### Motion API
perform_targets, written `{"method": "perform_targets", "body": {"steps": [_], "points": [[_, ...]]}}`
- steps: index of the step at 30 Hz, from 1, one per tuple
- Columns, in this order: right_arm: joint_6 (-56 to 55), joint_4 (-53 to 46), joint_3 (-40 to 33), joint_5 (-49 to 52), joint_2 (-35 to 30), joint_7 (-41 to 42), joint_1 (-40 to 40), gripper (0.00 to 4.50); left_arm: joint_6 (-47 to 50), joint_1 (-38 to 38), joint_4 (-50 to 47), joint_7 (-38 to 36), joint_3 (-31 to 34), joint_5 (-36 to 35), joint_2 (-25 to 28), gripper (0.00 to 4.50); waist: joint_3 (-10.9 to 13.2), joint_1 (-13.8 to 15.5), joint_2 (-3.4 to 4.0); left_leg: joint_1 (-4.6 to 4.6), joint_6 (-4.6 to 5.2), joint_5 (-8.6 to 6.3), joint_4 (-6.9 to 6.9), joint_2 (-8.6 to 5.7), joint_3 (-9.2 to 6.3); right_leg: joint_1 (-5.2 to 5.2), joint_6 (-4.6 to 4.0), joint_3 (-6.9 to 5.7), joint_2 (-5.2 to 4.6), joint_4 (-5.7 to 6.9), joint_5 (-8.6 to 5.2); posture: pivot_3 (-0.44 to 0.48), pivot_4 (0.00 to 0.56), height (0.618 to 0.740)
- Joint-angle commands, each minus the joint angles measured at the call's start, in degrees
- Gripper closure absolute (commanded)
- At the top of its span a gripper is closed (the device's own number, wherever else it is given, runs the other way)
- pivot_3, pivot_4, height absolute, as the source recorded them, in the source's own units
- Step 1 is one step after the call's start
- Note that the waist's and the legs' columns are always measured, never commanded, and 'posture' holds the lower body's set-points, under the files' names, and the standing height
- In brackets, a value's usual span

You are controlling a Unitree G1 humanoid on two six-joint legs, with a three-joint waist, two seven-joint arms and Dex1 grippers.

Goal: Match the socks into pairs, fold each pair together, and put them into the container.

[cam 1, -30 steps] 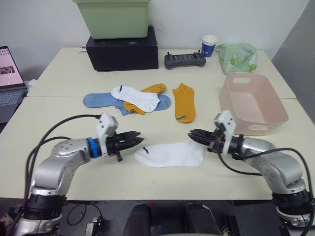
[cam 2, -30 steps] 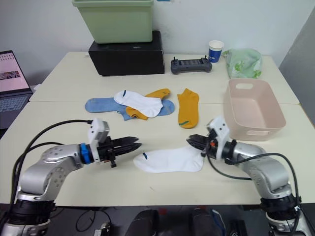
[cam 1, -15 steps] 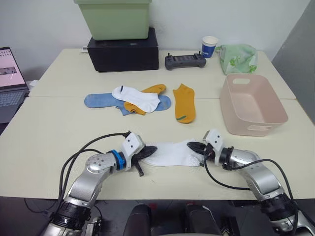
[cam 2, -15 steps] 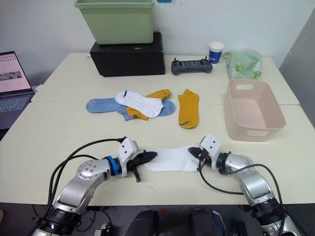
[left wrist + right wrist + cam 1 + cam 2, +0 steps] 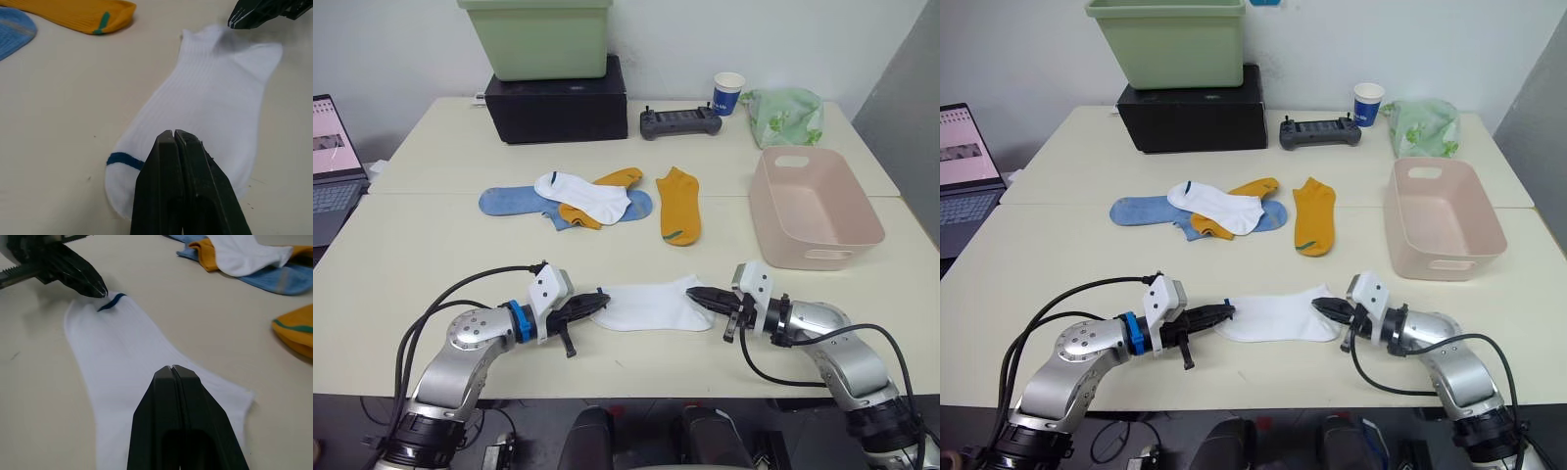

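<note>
Fingers of both my grippers are pressed together, one pair at each end of the white sock (image 5: 651, 303). My left gripper (image 5: 594, 300) has its closed tips at the toe end, by the thin blue stripe; my right gripper (image 5: 697, 295) has its closed tips at the cuff end. From the wrist views I can't tell for certain whether knit is pinched between either pair or whether the tips merely rest on the fabric.

I judge this to be the start of the first pairing: one white sock is laid out flat between my hands, waiting for its mate. The next move calls for a sure hold on both ends, or for fetching the second white sock (image 5: 583, 193), which lies beyond my left fingertips on top of the heap.

The sock between my hands is soft ribbed knit, flat, slightly wrinkled near the cuff, limp enough to sag when lifted.

Past it, that heap also holds an orange sock (image 5: 605, 191) and two blue socks (image 5: 514, 199); another orange sock (image 5: 679, 207) lies apart, beyond my right fingertips. The pink tub (image 5: 777, 220) stands empty, farther out on my right side, well apart from the sock.
</note>
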Motion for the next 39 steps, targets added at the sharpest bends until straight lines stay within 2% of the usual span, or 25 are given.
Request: {"method": "perform_targets", "body": {"steps": [1,7,11,15,17,20,23,31,32,39], "points": [[-0.4,-0.8,0.3,-1.6,-1.8,0.8,2.2,4.5,-0.9,2.0,-0.9,0.4,-1.4,2.5,0.8,4.47,0.0,0.0,0.0,0.0,0.0,0.0,0.0,0.0,0.02,0.0,0.0,0.0,0.0,-0.01,0.0,0.0,0.15,0.74],[-2.9,0.9,-1.8,-2.8,-5.4,2.1,5.6,4.5,-1.1,4.2,-0.8,1.6,0.0,3.2,1.8,4.47,0.0,0.0,0.0,0.06,0.0,0.0,0.0,0.01,0.05,0.05,0.0,0.02,-0.01,-0.01,0.0,0.0,0.15,0.74],[-2.2,0.6,-6.1,0.4,-7.6,3.7,6.9,4.5,-0.6,4.2,-1.3,0.6,3.3,-0.8,2.0,4.47,0.0,0.1,0.0,0.06,0.0,0.0,0.0,0.01,0.02,0.06,0.0,0.01,-0.01,-0.01,0.0,0.0,0.15,0.74],[1.1,-3.0,-10.1,5.7,-6.7,3.0,5.8,4.5,2.1,2.8,-3.0,1.2,7.2,-5.0,1.6,4.47,0.0,0.0,-0.02,0.05,0.0,0.0,0.01,0.01,0.02,0.06,0.0,0.0,-0.01,0.0,0.0,0.0,0.15,0.74],[1.6,-3.6,-13.1,6.8,-4.2,-1.2,4.2,4.5,3.3,1.5,-1.8,4.4,11.4,-6.3,1.0,4.47,0.0,0.0,-0.03,0.04,0.0,0.0,0.0,0.02,0.0,0.04,0.0,0.01,0.0,0.0,0.0,0.0,0.15,0.74],[1.5,-2.2,-16.6,5.1,-1.6,-7.6,3.1,3.86,1.5,0.9,2.5,9.5,17.1,-5.8,0.1,3.86,0.0,-0.1,-0.02,0.04,0.0,0.0,0.0,0.02,-0.01,0.03,0.0,0.0,0.0,0.02,0.0,0.0,0.15,0.74],[-0.3,0.3,-17.9,1.6,-1.0,-11.0,4.4,2.87,-0.1,2.7,4.5,12.5,21.2,-5.8,-1.4,2.92,0.0,0.0,-0.02,0.03,0.0,0.0,-0.03,0.03,0.0,0.01,0.01,0.01,-0.01,-0.03,0.0,0.0,0.15,0.74],[-2.9,1.8,-17.1,0.2,0.2,-10.8,7.8,0.0,-2.6,7.3,2.9,15.0,22.0,-4.9,-3.7,0.2,0.0,0.1,-0.03,0.04,0.0,0.0,0.0,-0.02,0.13,0.02,0.0,0.03,-0.3,0.01,0.0,0.0,0.15,0.74],[-2.9,2.0,-17.0,0.0,0.3,-10.8,7.6,0.0,-2.5,7.3,2.7,15.3,21.8,-4.8,-3.9,0.05,0.0,0.1,-0.03,0.04,0.0,0.0,0.0,-0.01,0.12,0.02,0.0,0.02,-0.29,0.01,0.0,0.0,0.15,0.74],[-2.0,1.3,-16.3,0.8,0.5,-10.6,5.0,0.0,-3.3,5.3,3.5,16.8,20.3,-3.0,-4.2,0.05,0.0,0.1,-0.03,0.04,-0.01,0.0,-0.02,-0.02,0.11,0.01,0.0,0.01,-0.26,0.02,0.0,0.0,0.15,0.74]]}}
